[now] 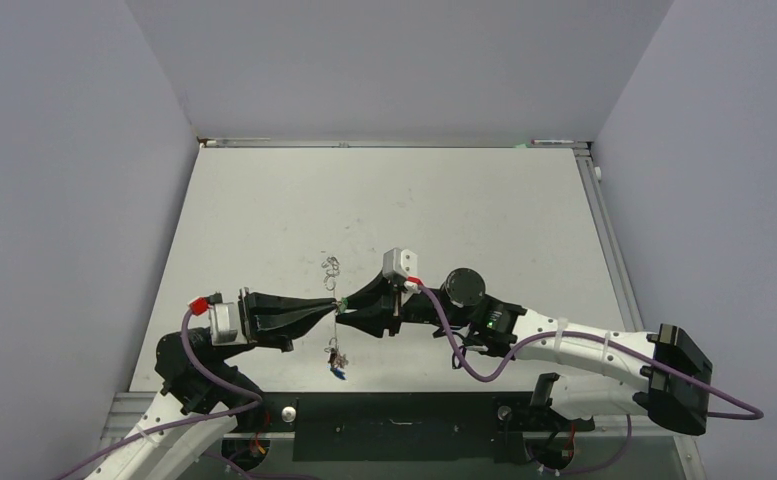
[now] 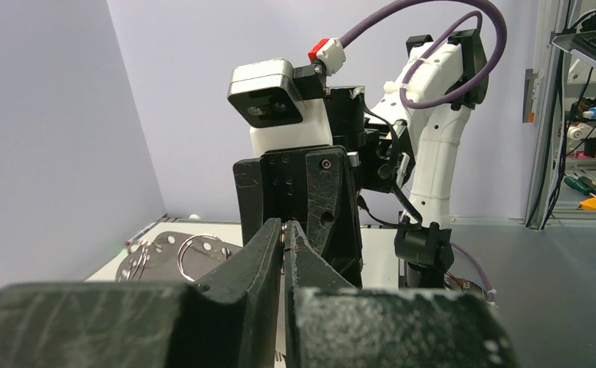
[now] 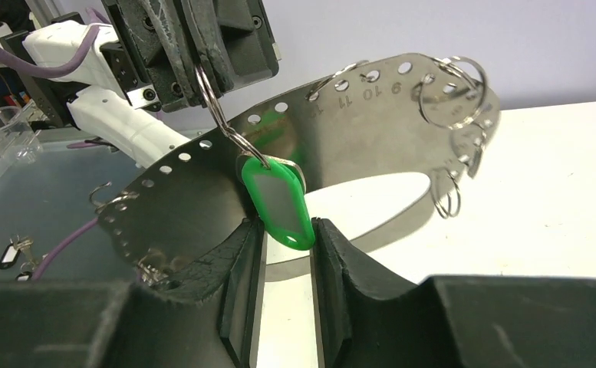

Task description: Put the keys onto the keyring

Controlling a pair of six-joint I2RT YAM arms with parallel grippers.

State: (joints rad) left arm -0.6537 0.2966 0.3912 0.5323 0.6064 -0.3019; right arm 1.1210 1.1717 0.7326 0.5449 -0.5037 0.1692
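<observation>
The keyring (image 3: 356, 130) shows as a wide curved silver band with punched holes and small split rings, standing on edge; from above it looks thin (image 1: 331, 265). My left gripper (image 1: 334, 303) is shut on a thin wire ring (image 3: 212, 103) from which the green key (image 3: 279, 201) hangs. In its own view my left gripper (image 2: 282, 234) pinches that wire at the tips. My right gripper (image 3: 287, 226) faces it tip to tip, with both pads against the sides of the green key's lower end. A small cluster with red and blue heads (image 1: 337, 366) hangs at the band's near end.
The right gripper sits directly in front of the left fingers. Purple cables (image 1: 474, 365) loop off both arms. Beyond the table's near edge is a grey base plate (image 1: 404, 420), where a dark-tagged key (image 3: 9, 253) lies at the left.
</observation>
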